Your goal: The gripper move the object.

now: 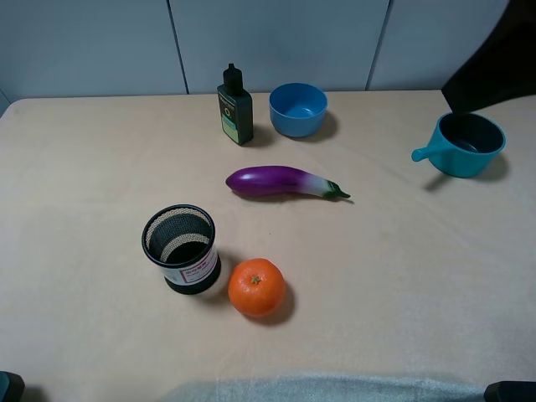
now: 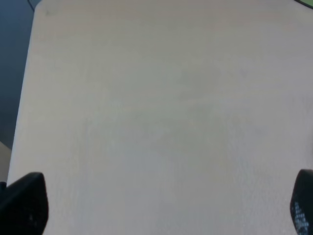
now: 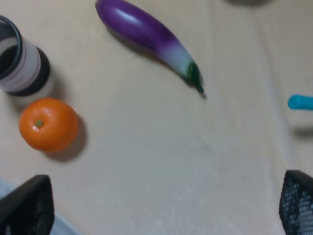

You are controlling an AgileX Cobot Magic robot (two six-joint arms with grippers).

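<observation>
Beige table [image 1: 402,276]; bottle [image 1: 235,107] upright, spout cap [image 1: 233,75] up.

The object [image 1: 235,109], a dark bottle with black spout cap and green label, stands upright; untouched.

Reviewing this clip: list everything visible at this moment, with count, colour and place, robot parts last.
bottle: 1, dark green with black cap, far side, upright, left of the bowl
bowl: 1, blue, far centre
eggplant: 1, purple, mid-table, lying down
mesh cup: 1, black, near left, upright
orange: 1, orange, right of the mesh cup
handled pot: 1, teal, far right
table: 1, beige
left hand: 1, black, open over bare table
right hand: 1, black, open, empty
</observation>
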